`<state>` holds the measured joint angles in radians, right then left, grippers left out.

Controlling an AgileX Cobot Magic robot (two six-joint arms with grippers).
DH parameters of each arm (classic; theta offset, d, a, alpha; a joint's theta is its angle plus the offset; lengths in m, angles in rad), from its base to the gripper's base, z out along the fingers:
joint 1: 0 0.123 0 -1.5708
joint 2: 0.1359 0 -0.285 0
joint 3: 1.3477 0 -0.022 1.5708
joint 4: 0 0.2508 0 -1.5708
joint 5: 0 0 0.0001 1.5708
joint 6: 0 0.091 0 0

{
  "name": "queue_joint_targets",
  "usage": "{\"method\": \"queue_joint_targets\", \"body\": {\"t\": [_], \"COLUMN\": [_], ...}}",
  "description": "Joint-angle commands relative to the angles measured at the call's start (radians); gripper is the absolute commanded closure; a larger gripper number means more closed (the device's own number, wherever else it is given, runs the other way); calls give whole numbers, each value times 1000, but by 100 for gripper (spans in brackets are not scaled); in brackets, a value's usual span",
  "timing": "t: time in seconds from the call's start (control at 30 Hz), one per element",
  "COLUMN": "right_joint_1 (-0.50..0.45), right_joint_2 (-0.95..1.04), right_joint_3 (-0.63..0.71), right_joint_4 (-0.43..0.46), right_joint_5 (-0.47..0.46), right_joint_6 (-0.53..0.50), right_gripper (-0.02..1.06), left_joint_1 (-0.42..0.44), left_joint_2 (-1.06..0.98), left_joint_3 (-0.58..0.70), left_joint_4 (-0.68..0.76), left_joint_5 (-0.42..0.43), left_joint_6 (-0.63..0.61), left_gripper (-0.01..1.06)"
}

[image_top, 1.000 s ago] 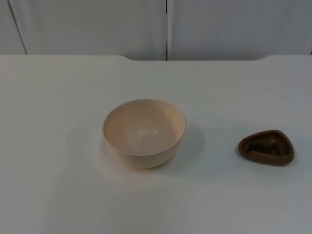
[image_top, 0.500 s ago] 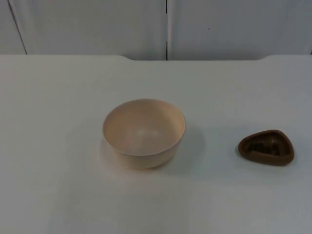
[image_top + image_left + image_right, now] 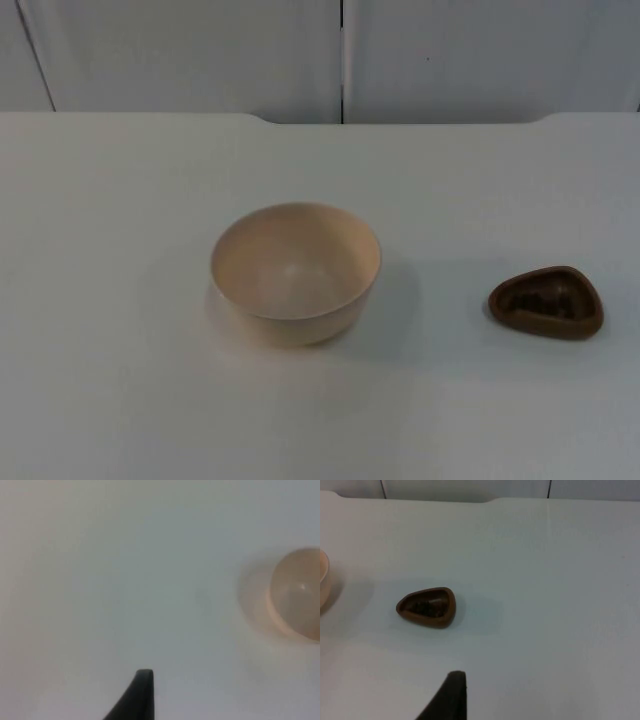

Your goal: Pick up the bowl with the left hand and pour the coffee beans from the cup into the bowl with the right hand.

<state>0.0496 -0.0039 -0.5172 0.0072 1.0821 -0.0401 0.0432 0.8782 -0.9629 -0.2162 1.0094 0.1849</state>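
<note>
Top view: the cream bowl [image 3: 295, 272] stands upright mid-table, the brown cup [image 3: 546, 301] of coffee beans [image 3: 545, 300] well apart to its right, both untouched, so no step has begun. Each wrist view shows one black fingertip above the white table [image 3: 120, 300]; I cannot tell how far either gripper is open. The left gripper must first reach the bowl's rim.

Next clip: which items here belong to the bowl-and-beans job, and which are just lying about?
Job items:
- bowl, empty, standing mid-table
- cup, brown, with beans inside, to the bowl's right and apart from it
- left end effector, over bare table beside the bowl
- right end effector, short of the cup

Lying about:
- nothing loose; just the table and partition wall
</note>
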Motion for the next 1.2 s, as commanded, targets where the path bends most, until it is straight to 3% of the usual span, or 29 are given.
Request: {"method": "queue_joint_targets", "body": {"t": [0.0,0.73,1.17], "right_joint_1": [5,5,5], "right_joint_2": [4,4,4], "right_joint_3": [1,1,1], "right_joint_4": [0,0,0], "right_joint_5": [-3,-3,-3], "right_joint_6": [-2,3,3], "right_gripper": [-1,-1,-1], "left_joint_1": [-3,-21,-227], "left_joint_2": [58,318,534], "left_joint_3": [-26,-72,-78], "left_joint_4": [-85,-292,-280], "left_joint_5": [-10,-32,-151], "left_joint_6": [54,202,192], "left_gripper": [0,4,4]}}
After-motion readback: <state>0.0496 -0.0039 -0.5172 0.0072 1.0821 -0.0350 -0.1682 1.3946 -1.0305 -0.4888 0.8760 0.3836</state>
